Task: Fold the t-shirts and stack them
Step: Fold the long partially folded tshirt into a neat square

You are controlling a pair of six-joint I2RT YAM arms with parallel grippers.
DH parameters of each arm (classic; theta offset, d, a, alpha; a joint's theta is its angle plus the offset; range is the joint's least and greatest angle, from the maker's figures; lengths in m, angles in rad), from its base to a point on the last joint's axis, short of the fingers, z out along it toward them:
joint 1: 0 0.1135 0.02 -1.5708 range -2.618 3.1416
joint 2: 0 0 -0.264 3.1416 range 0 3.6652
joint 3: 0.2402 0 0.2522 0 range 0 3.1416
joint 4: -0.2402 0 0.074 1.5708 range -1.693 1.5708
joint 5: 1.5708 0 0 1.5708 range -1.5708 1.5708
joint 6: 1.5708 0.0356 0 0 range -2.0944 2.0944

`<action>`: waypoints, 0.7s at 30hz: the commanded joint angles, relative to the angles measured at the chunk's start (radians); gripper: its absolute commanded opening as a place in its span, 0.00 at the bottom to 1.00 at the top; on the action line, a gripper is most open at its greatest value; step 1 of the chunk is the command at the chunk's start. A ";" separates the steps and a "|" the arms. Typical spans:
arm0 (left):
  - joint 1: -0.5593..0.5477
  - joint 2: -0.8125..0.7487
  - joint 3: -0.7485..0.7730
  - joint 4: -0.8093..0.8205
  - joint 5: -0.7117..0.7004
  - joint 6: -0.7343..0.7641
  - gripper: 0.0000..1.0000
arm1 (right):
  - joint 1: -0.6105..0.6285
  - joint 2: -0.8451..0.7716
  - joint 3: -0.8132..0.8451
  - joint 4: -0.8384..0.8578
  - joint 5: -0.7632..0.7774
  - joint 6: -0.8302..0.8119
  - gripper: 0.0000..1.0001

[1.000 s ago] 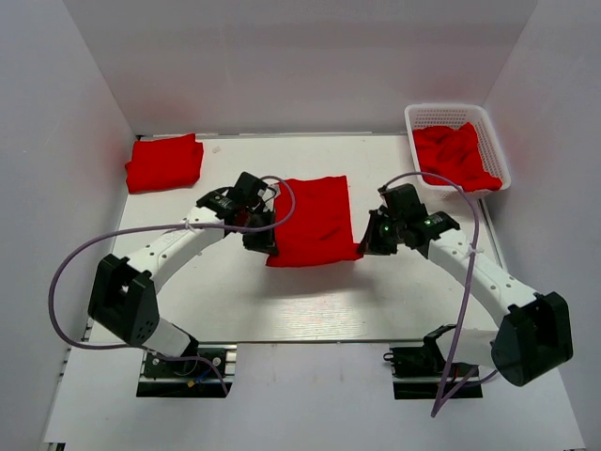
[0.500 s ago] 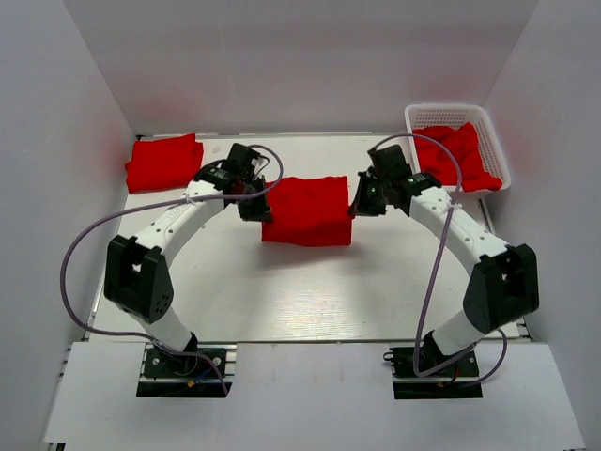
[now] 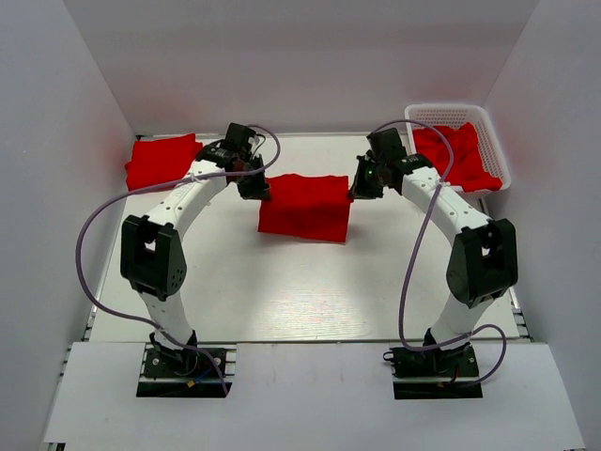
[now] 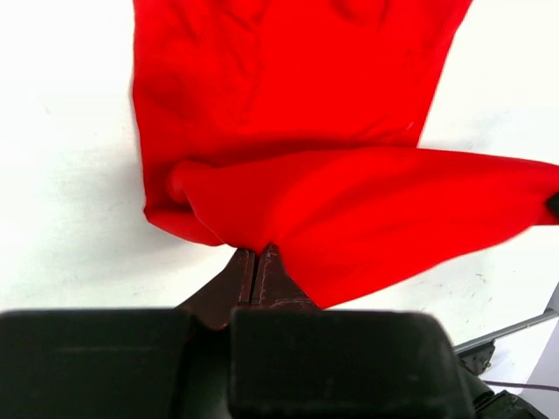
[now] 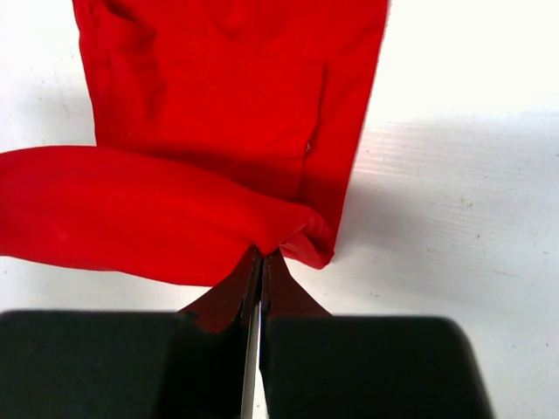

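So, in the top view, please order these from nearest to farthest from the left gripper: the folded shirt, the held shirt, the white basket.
1. Held shirt, centre, pinched by the left gripper.
2. Folded shirt, far-left corner.
3. White basket, far-right corner.

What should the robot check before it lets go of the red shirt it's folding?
1. Left claw pinching the shirt: ok, it is shut on a corner of the fabric.
2. Right claw pinching too: ok, it is shut on the other corner.
3. Top layer lying flat: not ok, in both wrist views it bulges up off the layer below.
4. Edges lined up: cannot tell, the held layer hides where they meet.
5. Stack spot ready: ok, the folded shirt lies at the far left, apart from both arms.
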State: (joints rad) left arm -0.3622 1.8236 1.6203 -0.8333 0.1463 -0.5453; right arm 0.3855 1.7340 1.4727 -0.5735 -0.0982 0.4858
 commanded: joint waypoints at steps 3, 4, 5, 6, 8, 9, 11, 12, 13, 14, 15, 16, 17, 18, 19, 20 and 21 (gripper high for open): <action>0.022 0.011 0.094 0.025 -0.004 0.041 0.00 | -0.025 0.021 0.070 0.035 0.003 -0.036 0.00; 0.022 0.028 0.104 0.025 -0.013 0.041 0.00 | -0.028 0.027 0.075 0.040 0.002 -0.033 0.00; 0.022 0.028 0.113 0.025 -0.013 0.041 0.00 | -0.028 0.033 0.083 0.038 -0.009 -0.039 0.00; 0.022 0.042 0.125 0.016 -0.013 0.050 0.00 | -0.031 0.035 0.089 0.044 -0.011 -0.042 0.00; 0.022 0.057 0.134 0.016 -0.013 0.050 0.00 | -0.034 0.053 0.112 0.044 -0.015 -0.042 0.00; 0.022 0.072 0.148 0.025 -0.013 0.064 0.00 | -0.034 0.056 0.118 0.041 -0.015 -0.041 0.00; 0.022 0.107 0.170 0.025 -0.013 0.073 0.00 | -0.039 0.070 0.130 0.040 -0.018 -0.039 0.00; 0.031 0.121 0.196 0.013 -0.013 0.073 0.00 | -0.045 0.071 0.133 0.044 -0.020 -0.036 0.00; 0.031 0.134 0.208 0.013 -0.013 0.073 0.00 | -0.046 0.084 0.136 0.041 -0.020 -0.035 0.00; 0.031 0.144 0.219 0.013 -0.013 0.073 0.00 | -0.050 0.091 0.146 0.041 -0.031 -0.030 0.00; 0.031 0.166 0.237 0.013 -0.013 0.082 0.00 | -0.051 0.104 0.153 0.044 -0.034 -0.033 0.00; 0.042 0.177 0.246 0.013 -0.013 0.082 0.00 | -0.051 0.111 0.164 0.044 -0.040 -0.033 0.00; 0.042 0.187 0.269 0.013 -0.013 0.091 0.00 | -0.057 0.134 0.172 0.046 -0.044 -0.033 0.00; 0.042 0.200 0.280 0.013 -0.013 0.100 0.00 | -0.056 0.144 0.187 0.043 -0.046 -0.033 0.00; 0.042 0.222 0.289 0.013 -0.013 0.100 0.00 | -0.057 0.153 0.202 0.041 -0.051 -0.035 0.00; 0.051 0.235 0.308 0.022 -0.013 0.113 0.00 | -0.062 0.179 0.210 0.041 -0.058 -0.036 0.00; 0.051 0.256 0.308 0.022 -0.023 0.113 0.00 | -0.063 0.186 0.230 0.047 -0.064 -0.036 0.00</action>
State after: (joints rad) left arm -0.3286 2.0705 1.8782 -0.8280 0.1455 -0.4637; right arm 0.3363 1.8908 1.6318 -0.5571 -0.1406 0.4633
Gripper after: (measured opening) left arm 0.022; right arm 0.011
